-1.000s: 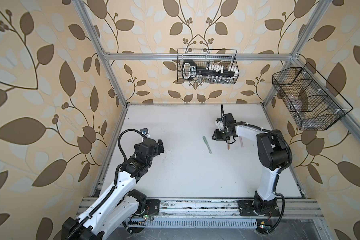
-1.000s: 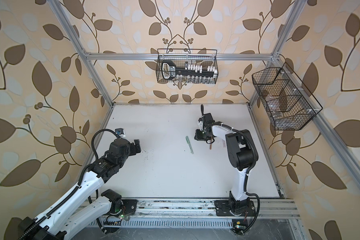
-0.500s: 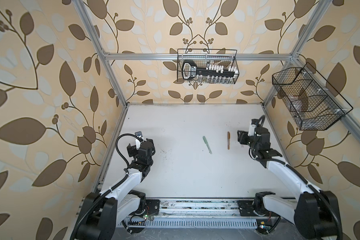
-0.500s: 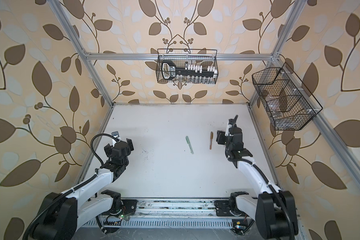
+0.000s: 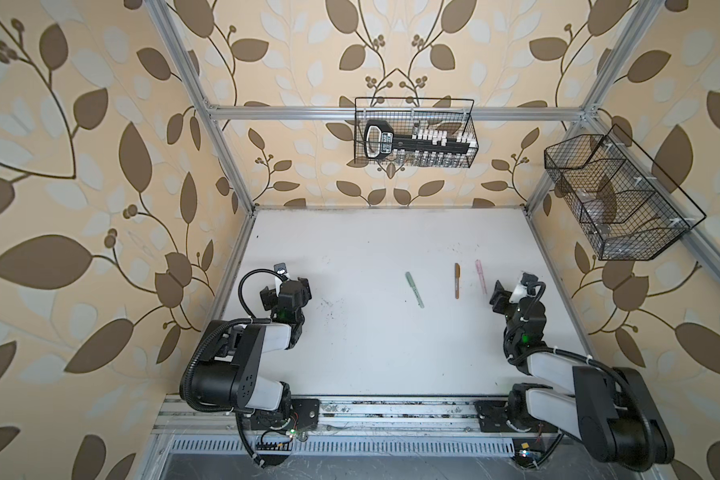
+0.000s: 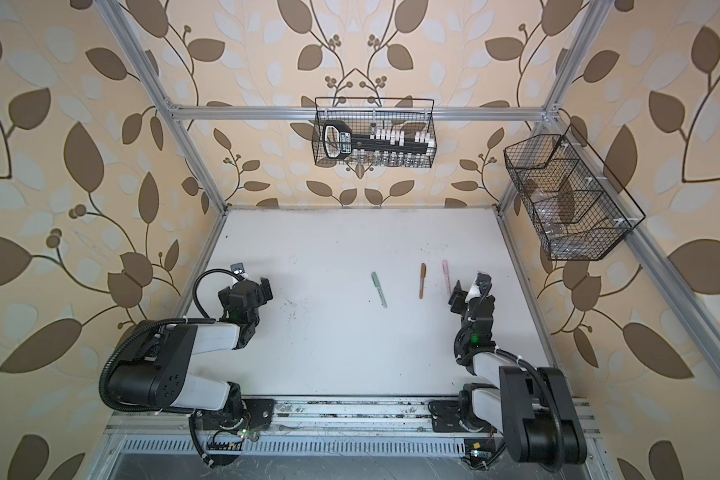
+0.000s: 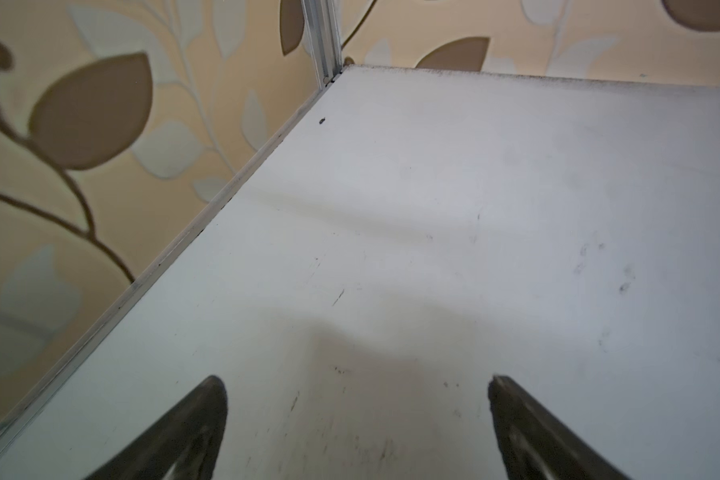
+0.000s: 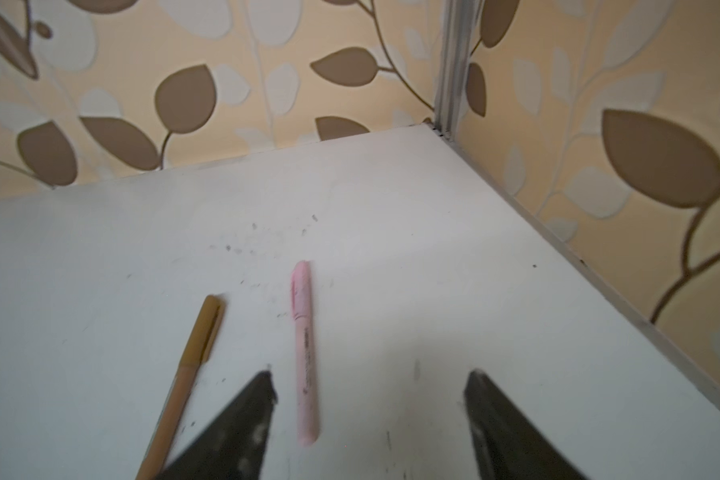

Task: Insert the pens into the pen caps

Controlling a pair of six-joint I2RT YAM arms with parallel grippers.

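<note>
Three pens lie apart on the white table (image 5: 371, 232). In both top views I see the pale green pen (image 5: 414, 289) (image 6: 378, 289), the tan-brown pen (image 5: 457, 280) (image 6: 422, 280) and the pink pen (image 5: 480, 276) (image 6: 447, 276). In the right wrist view the pink cap (image 8: 301, 291) and brown cap (image 8: 208, 328) sit on their pens (image 8: 306, 374) (image 8: 184, 386). My right gripper (image 5: 512, 291) (image 8: 371, 374) is open just to the right of the pink pen and holds nothing. My left gripper (image 5: 285, 289) (image 7: 355, 380) is open over bare table at the left.
A wire basket (image 5: 414, 139) with a black tool hangs on the back wall. Another wire basket (image 5: 616, 199) hangs on the right wall. Aluminium posts (image 5: 225, 158) frame the table's corners. Dark scuff marks (image 5: 329, 305) dot the surface.
My right gripper has opened, left the brown pen on the table and drawn back to the right. The pink pen now shows beside it. The left arm has folded back.
</note>
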